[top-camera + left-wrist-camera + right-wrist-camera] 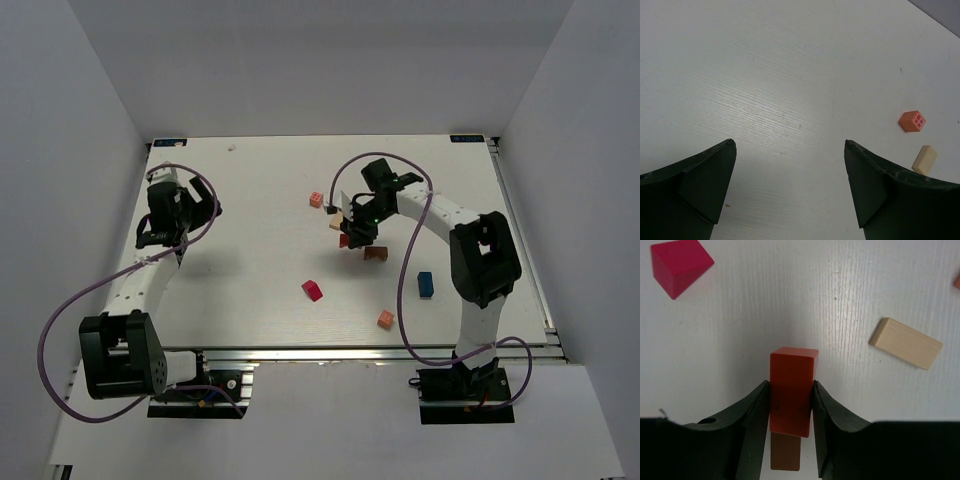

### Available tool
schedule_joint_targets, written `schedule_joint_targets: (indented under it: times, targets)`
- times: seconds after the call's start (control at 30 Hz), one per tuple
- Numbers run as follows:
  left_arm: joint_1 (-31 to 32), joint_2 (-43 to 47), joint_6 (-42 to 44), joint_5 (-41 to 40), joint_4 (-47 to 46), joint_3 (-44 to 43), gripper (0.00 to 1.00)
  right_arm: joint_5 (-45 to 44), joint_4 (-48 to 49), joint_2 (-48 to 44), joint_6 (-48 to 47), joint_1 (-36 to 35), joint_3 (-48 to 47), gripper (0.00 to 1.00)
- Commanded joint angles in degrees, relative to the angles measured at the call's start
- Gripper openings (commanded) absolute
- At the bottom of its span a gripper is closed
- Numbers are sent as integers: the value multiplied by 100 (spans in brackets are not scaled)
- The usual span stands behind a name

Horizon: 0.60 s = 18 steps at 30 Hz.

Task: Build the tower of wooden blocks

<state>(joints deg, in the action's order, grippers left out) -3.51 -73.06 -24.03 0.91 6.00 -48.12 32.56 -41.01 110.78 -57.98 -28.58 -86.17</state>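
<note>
My right gripper [790, 383] is shut on an orange-red block [792, 390], pinched by its two sides. A brown block [785, 452] lies under the held block's near end; I cannot tell whether they touch. From above, the right gripper [352, 235] hangs over mid-table with the orange-red block [345, 240] in it and the brown block [376, 253] just beside. A tan bar [906, 343] and a magenta-red wedge [680, 265] lie loose on the table. My left gripper [790, 145] is open over bare table at the far left [172, 222].
A pink-orange block [316, 199] with a holed face [912, 121] and the tan bar [924, 159] lie behind the right gripper. The magenta-red wedge [313, 290], a blue block [426, 284] and a salmon block [386, 319] are scattered nearer the front edge.
</note>
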Motion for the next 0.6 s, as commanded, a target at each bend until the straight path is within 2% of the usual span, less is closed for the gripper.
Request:
schedule_joint_targets:
  times: [0.0,0.57]
  targets:
    - [26,-24,-23,59,-55,13,98,-336,645,32,357,-104,293,25]
    - [26,-130,-58,120,-134,75,98,-610,1043,128,436,-166,724,31]
